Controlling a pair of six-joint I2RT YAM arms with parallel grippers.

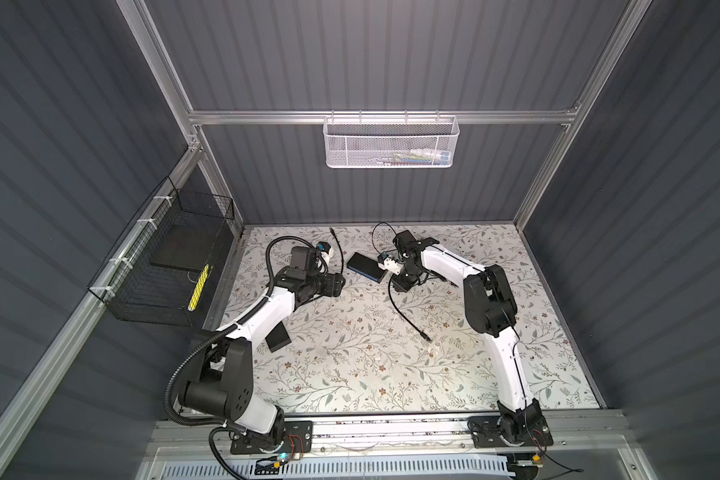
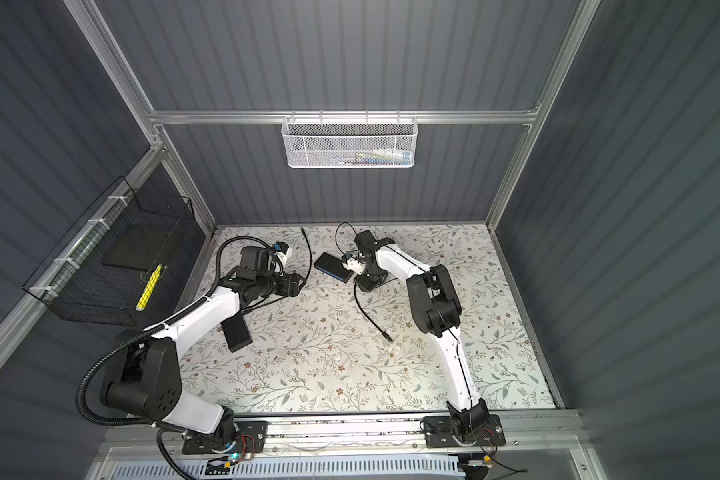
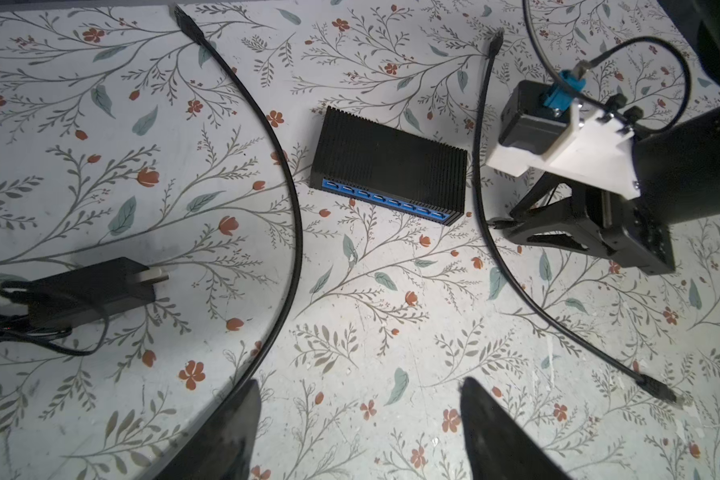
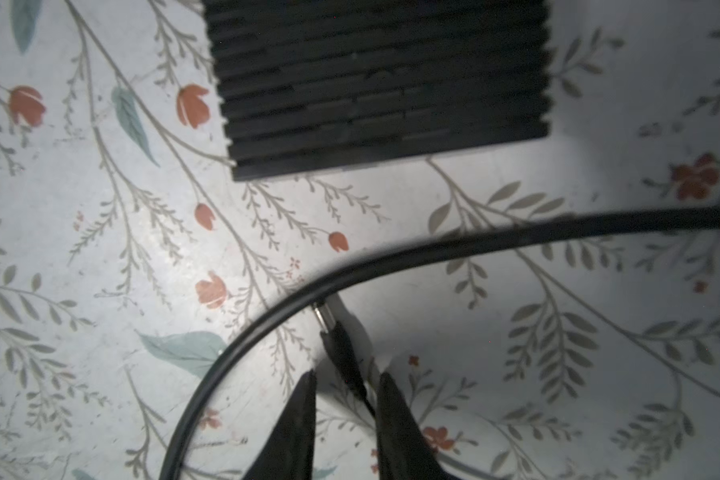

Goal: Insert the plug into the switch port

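Right wrist view: right jaws stood apart astride plug point(image 4: 339, 345), ungripped; left jaws wide, empty. I judged square grip on plug body, clear of thick cable point(image 4: 433, 245), essential.

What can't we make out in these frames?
- Whether the right tool grips the small metal-tipped black plug: right wrist view blurred, both top views too small.
- Socket for that plug on the black ribbed switch box: left wrist view shows only top and blue port face.
- White mesh basket contents: too small in both top views.
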